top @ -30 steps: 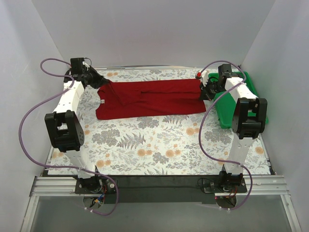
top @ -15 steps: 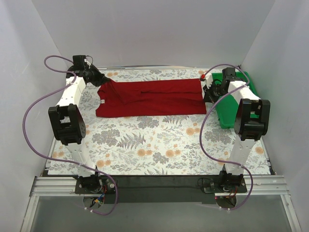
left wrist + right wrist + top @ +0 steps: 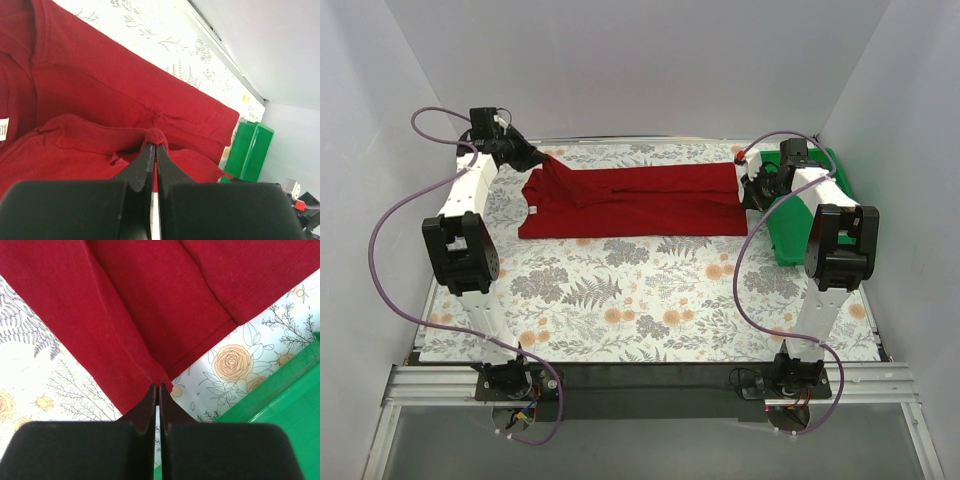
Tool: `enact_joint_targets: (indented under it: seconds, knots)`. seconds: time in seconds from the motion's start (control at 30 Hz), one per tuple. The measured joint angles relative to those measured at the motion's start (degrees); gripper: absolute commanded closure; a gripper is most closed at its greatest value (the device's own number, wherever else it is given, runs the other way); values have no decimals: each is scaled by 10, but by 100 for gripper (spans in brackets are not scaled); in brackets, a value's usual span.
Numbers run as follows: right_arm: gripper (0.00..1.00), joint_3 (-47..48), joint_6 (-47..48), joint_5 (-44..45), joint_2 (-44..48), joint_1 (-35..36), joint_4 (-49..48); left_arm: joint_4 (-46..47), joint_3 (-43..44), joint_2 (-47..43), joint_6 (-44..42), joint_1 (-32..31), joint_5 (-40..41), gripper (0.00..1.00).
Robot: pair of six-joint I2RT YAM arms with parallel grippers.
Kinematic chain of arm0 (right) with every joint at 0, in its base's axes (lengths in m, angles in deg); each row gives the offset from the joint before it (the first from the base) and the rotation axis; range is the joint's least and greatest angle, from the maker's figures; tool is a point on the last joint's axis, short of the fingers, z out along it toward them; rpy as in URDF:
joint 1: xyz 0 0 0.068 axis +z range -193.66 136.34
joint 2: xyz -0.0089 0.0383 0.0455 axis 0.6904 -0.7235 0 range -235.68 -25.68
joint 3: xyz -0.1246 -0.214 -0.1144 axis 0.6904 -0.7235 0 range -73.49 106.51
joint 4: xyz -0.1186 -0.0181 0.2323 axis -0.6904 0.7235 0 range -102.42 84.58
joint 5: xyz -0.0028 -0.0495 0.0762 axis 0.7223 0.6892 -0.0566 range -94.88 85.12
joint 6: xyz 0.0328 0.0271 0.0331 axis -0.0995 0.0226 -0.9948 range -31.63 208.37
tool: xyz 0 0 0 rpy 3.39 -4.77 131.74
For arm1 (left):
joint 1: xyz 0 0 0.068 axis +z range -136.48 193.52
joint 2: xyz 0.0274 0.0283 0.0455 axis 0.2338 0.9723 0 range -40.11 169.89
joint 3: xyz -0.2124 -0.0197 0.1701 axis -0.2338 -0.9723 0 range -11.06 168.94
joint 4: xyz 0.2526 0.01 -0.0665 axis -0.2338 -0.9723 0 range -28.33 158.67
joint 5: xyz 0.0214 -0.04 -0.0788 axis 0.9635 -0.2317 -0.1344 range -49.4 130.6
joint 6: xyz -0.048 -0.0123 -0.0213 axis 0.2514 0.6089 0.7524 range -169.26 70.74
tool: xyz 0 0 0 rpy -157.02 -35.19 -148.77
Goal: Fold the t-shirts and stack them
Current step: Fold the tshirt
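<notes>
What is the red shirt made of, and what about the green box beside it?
The shirt looks like soft knit cloth, maybe cotton. It is matte, it wrinkles and folds, and stitched hems run along its edges. The green box looks like hard plastic. It is smooth and a little shiny, with straight, stiff walls in one even colour.

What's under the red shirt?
The shirt lies on the flowery table cover, which shows all around its edges. Along the far side the shirt is folded over itself, so cloth is under cloth there. Anything else beneath it is covered and cannot be seen.
</notes>
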Motion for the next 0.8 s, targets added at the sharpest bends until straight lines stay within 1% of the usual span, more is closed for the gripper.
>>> enact_joint_targets:
  seconds: [0.23,0.43,0.8]
  knots:
    - [99,0,-8,12,0,0,-4,-4,5,35,0,0,0,100]
    - [99,0,-14,24,0,0,-4,-10,30,61,0,0,-3,100]
    - [99,-2,-27,41,0,0,-13,-14,68,66,0,0,-13,100]
